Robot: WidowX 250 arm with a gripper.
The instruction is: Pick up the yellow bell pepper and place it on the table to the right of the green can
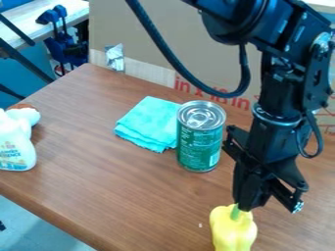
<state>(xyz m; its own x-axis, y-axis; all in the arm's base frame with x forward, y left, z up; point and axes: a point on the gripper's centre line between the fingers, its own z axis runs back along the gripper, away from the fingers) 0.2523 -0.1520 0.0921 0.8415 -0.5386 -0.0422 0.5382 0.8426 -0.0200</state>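
One green food can [200, 142], ctr of frame, w/ pull-tab lid on, wraparound printed label; white plastic bottle [15, 147], far L, also w/ printed label. Red lettering on cardboard [150, 29] behind. Gripper [245, 208], lower R, has fingers tog., clamped on green stem of yellow bell pepper [233, 233], btm of frame. Folded teal cloth [148, 123] just L of can.

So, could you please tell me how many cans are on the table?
1: the green can, standing upright on the table between the folded cloth and the gripper.
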